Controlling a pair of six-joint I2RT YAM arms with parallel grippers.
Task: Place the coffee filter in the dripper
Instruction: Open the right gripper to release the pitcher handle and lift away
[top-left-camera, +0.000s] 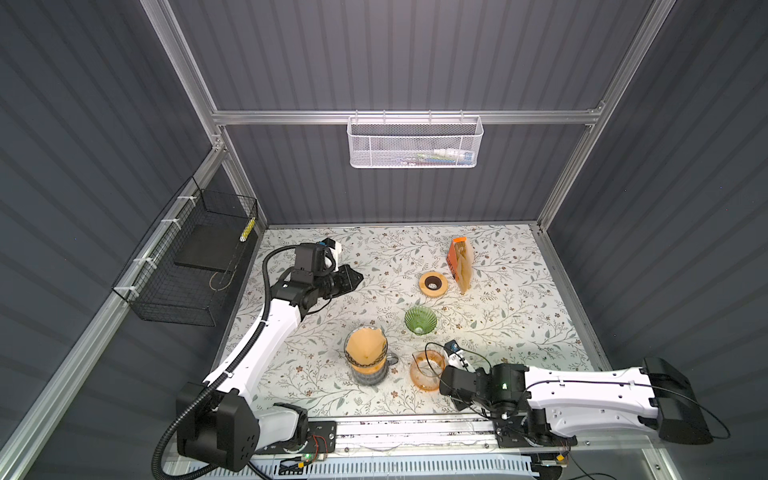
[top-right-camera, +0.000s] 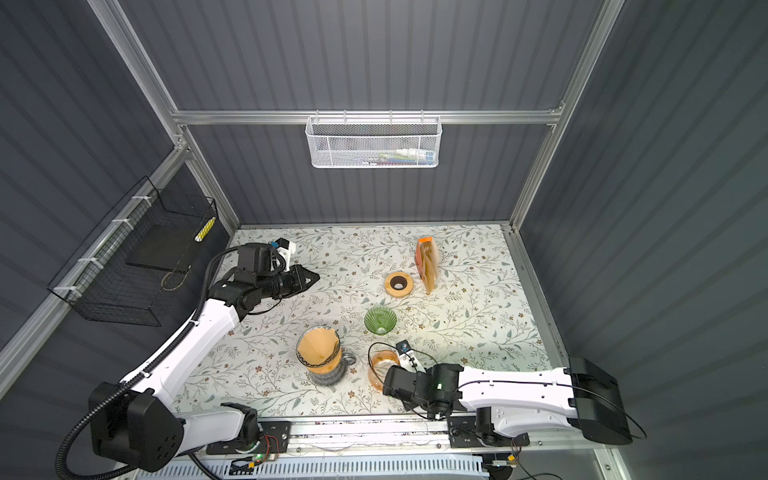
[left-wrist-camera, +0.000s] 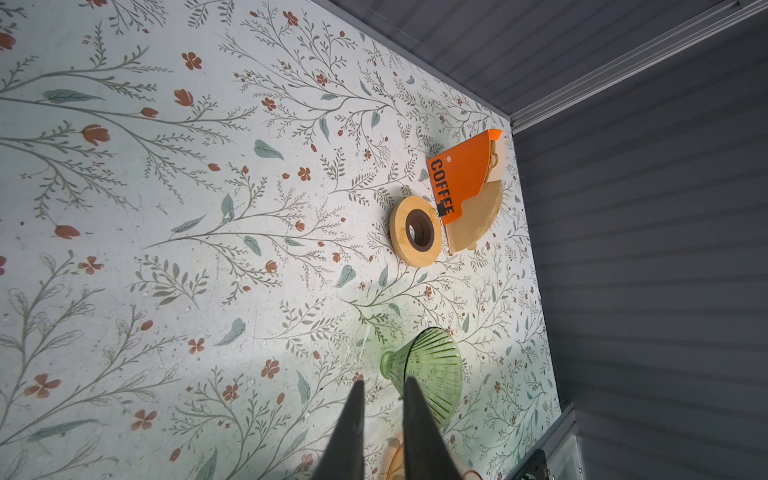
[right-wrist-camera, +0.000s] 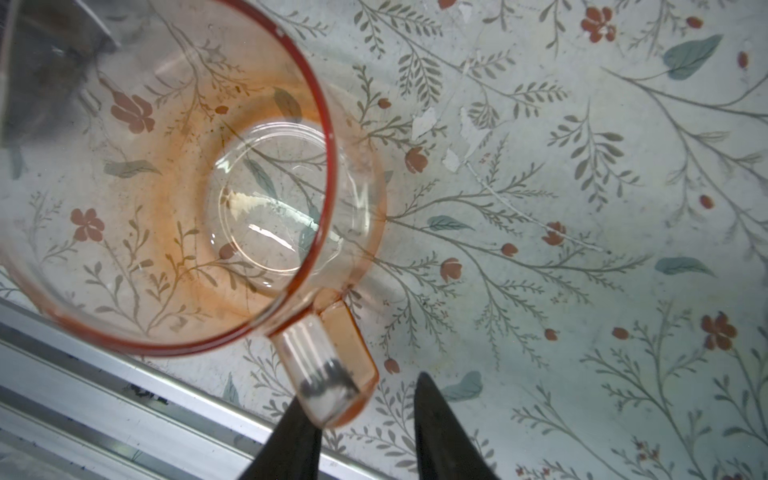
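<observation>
Coffee filter (top-left-camera: 365, 351) already sits in the orange dripper (top-left-camera: 368, 369), just past the glass jug (top-left-camera: 426, 370) that lies ahead of the right gripper (right-wrist-camera: 361, 390). That gripper's jaws stand apart, one finger right beside the jug's handle (right-wrist-camera: 320, 357). A careless pull away could hook the handle and knock the jug into the dripper. Left gripper (left-wrist-camera: 384, 381), well apart from the filter, is narrowly parted and holds nothing.

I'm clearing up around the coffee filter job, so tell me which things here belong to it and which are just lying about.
Job: filter, orange dripper holding it, filter pack.

Lying about: green dripper, wooden ring, orange jug, white basket, black basket.
</observation>
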